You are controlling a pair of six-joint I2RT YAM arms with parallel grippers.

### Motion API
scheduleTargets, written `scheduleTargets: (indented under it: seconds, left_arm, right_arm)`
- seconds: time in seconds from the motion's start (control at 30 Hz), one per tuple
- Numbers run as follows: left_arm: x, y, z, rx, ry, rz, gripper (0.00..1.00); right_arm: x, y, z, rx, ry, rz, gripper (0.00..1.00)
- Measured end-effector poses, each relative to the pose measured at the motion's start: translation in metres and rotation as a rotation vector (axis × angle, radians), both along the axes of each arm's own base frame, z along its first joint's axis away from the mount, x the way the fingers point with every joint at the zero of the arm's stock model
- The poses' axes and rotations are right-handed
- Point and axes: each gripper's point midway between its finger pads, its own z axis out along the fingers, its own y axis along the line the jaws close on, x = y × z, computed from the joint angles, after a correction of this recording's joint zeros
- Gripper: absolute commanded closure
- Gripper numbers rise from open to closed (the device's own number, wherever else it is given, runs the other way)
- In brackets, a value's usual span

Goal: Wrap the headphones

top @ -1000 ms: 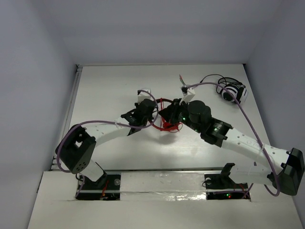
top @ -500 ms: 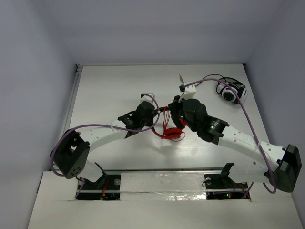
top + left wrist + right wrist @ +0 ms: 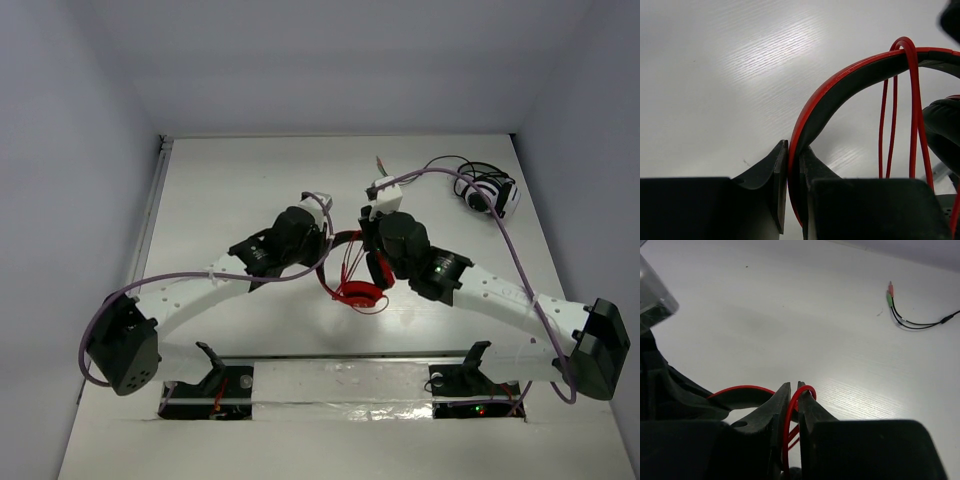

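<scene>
The red headphones (image 3: pixel 357 292) hang between my two grippers above the middle of the table. My left gripper (image 3: pixel 793 150) is shut on the red-and-black headband (image 3: pixel 840 85), which arcs up to the right. Turns of thin red cable (image 3: pixel 912 110) hang over the headband. My right gripper (image 3: pixel 794 387) is shut on a loop of the red cable (image 3: pixel 806 390). In the top view the left gripper (image 3: pixel 322 238) and the right gripper (image 3: pixel 368 238) stand close together over the headband, with an ear cup below them.
White-and-black headphones (image 3: pixel 488 193) with a dark cable lie at the back right. Their cable end with coloured plugs (image 3: pixel 889 294) lies on the table beyond my right gripper. The table's left edge (image 3: pixel 152 220) runs along the wall.
Both arms have shifted, the left arm's base link swinging left. The headphones now hang lower and nearer, the ear cup toward the front. Both grips are unchanged.
</scene>
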Motion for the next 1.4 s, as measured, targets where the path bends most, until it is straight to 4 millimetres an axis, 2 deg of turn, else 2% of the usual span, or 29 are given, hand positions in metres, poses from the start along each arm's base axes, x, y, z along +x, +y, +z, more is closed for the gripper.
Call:
scheduleTargets:
  seconds: [0.07, 0.13, 0.33, 0.6, 0.7, 0.77, 0.87, 1.2, 1.3, 1.4]
  left_arm:
    - [-0.003, -0.006, 0.011, -0.025, -0.007, -0.037, 1.0]
    - [-0.005, -0.01, 0.017, -0.04, -0.009, -0.066, 1.0]
    - [-0.01, -0.01, 0.02, -0.078, 0.023, -0.126, 1.0]
    - [0.008, 0.007, 0.032, -0.138, 0.036, -0.101, 1.0]
    - [0.011, 0.007, 0.042, -0.156, 0.028, -0.104, 1.0]
    - [0.014, 0.005, 0.052, -0.172, 0.016, -0.111, 1.0]
    - [0.016, 0.005, 0.057, -0.182, 0.024, -0.116, 1.0]
    - [0.027, 0.009, 0.053, -0.163, 0.061, -0.056, 1.0]
    - [0.032, 0.01, 0.05, -0.146, 0.067, -0.033, 1.0]
    - [0.039, 0.012, 0.044, -0.123, 0.07, -0.001, 1.0]
  right_arm:
    - [0.0, -0.001, -0.004, 0.001, -0.001, -0.004, 0.81]
    - [0.001, -0.002, -0.008, 0.004, 0.003, -0.012, 0.73]
    - [0.008, -0.016, -0.005, 0.041, 0.002, -0.063, 0.63]
    - [0.017, -0.046, 0.011, 0.201, 0.008, -0.121, 0.59]
    - [0.021, -0.054, 0.006, 0.258, 0.03, -0.131, 0.59]
    - [0.022, -0.057, -0.004, 0.281, 0.06, -0.135, 0.56]
    - [0.025, -0.055, -0.009, 0.348, 0.091, -0.123, 0.55]
    - [0.026, -0.047, -0.027, 0.487, 0.183, -0.13, 0.54]
    - [0.025, -0.053, -0.026, 0.496, 0.179, -0.158, 0.56]
    - [0.022, -0.066, -0.014, 0.508, 0.144, -0.203, 0.56]
